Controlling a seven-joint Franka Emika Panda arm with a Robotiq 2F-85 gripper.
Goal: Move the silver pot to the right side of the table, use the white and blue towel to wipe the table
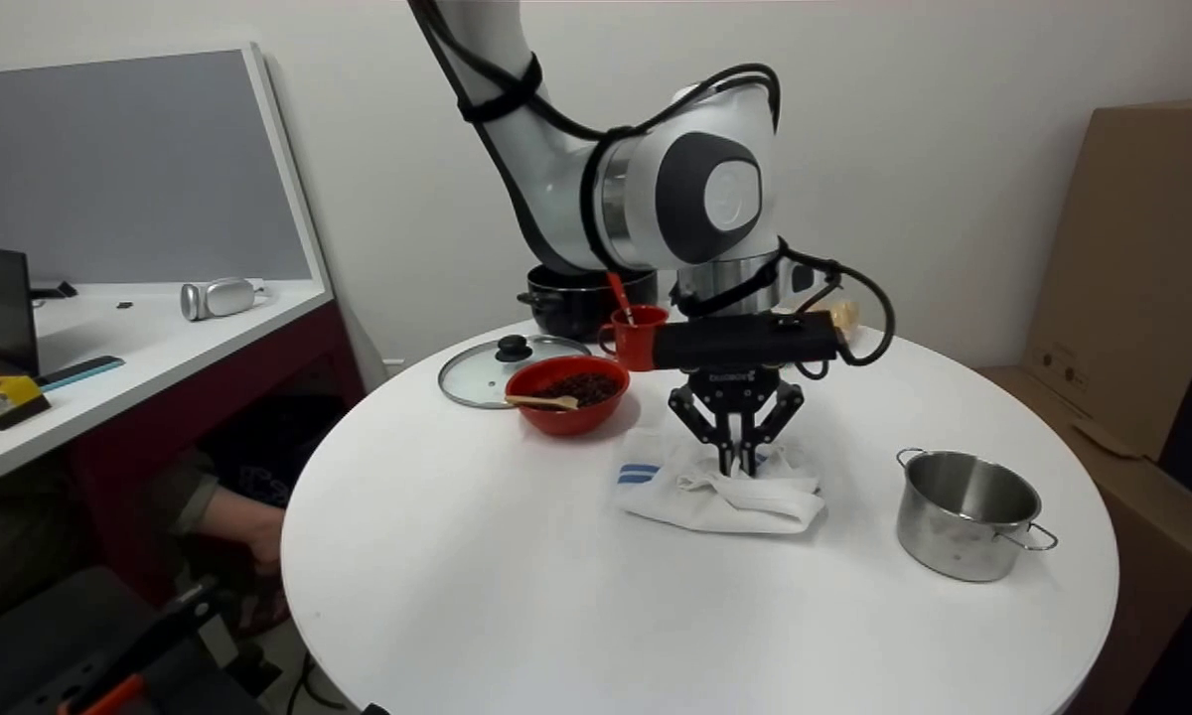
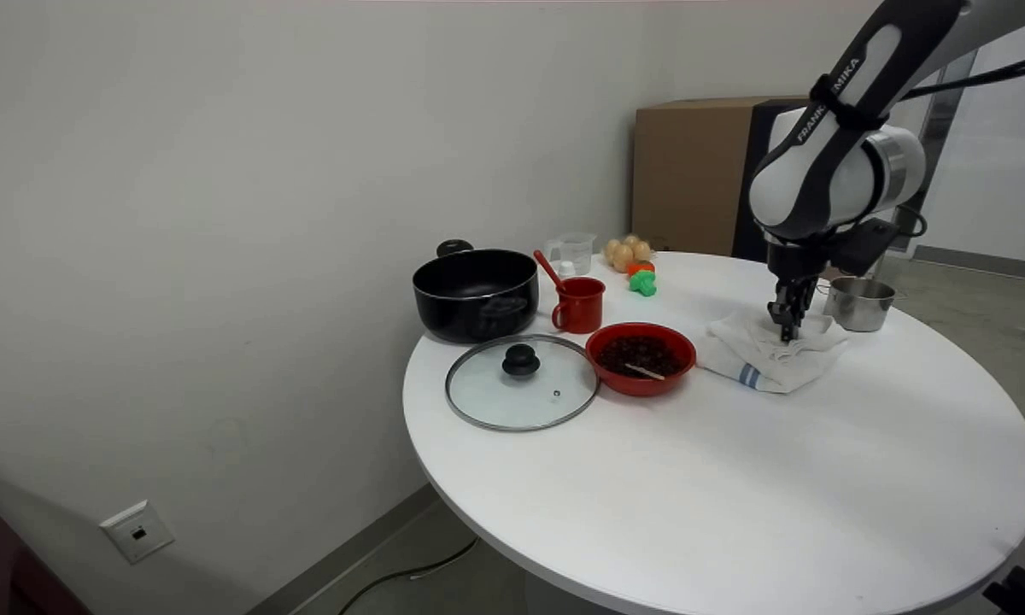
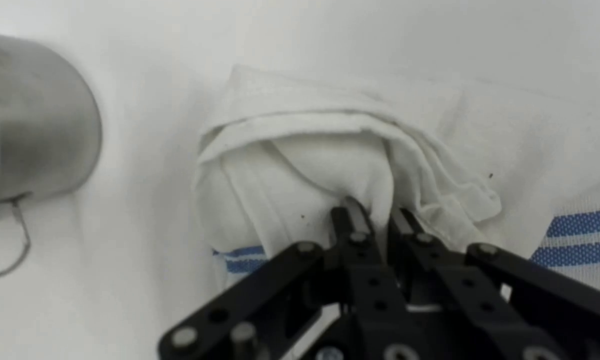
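White-and-blue towel (image 1: 697,502) is being pinched at a fold by the claw (image 1: 737,464), the rest lying on the tabletop (image 1: 517,586). Silver pot (image 1: 957,536) is being left alone near the right rim in an exterior view; relocation is looking done, wiping likely being under way.

Plain pale walls (image 2: 265,213) rise in both exterior views. In an exterior view, a grey baseboard (image 2: 350,555) runs along the foot, a white outlet plate (image 2: 137,531) set low. A white-edged grey panel (image 1: 129,169) stands at the back of a white desk (image 1: 149,348), dark red below. A brown cardboard box (image 2: 692,179) stands upright; grey floor (image 2: 982,333) lies beyond. The light is soft.
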